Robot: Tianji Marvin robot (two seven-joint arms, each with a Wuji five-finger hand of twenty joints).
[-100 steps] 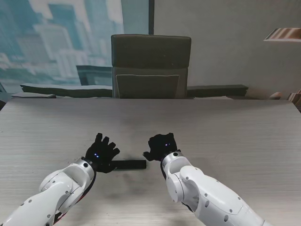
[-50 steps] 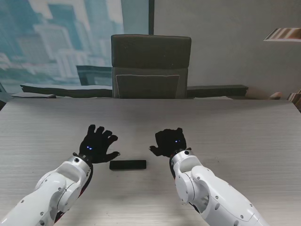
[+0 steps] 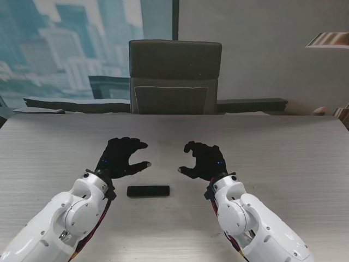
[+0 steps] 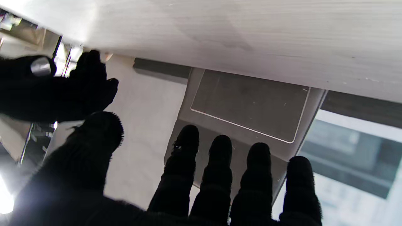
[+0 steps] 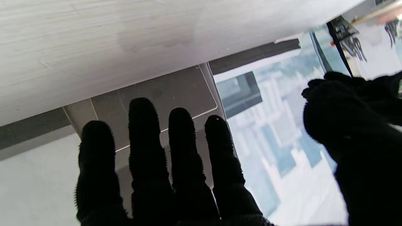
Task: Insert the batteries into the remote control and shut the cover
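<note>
Overhead view from the robot's stand: a pale wood-grain bench [image 3: 272, 158] fills the lower half of the scene. A slim black remote control [image 3: 148, 191] lies flat on the bench, long side running left-right, roughly centred between the two arms and a bit nearer to me than both hands. No battery or separate cover can be made out at this size.

Left hand [image 3: 122, 157], in a black glove, hovers just beyond the remote's left end, apart from it. Fingers are spread and slightly curled, thumb pointing toward the centre; it holds nothing, i.e. open. Right hand [image 3: 204, 160], also black-gloved, sits beyond and to the right of the remote's right end, not touching it. Fingers are loosely curled, thumb pointing toward the other hand, empty, so open too. White arm segments rise from both lower corners.

Behind the bench: a dark grey chair [image 3: 174, 76] facing me, centred, w/ a city-view window [image 3: 71, 43] at far left and a plain grey wall at right.

Left wrist view: four gloved fingers [image 4: 220, 175] extended side by side w/ gaps between them, thumb off to the side; bench surface [image 4: 251, 37] and chair [image 4: 248, 103] visible past them, plus the other hand. Right wrist view: four fingers [image 5: 144, 147] straight and slightly apart, nothing between them; bench [image 5: 125, 44], chair and window beyond. The remote is not in either wrist view.
</note>
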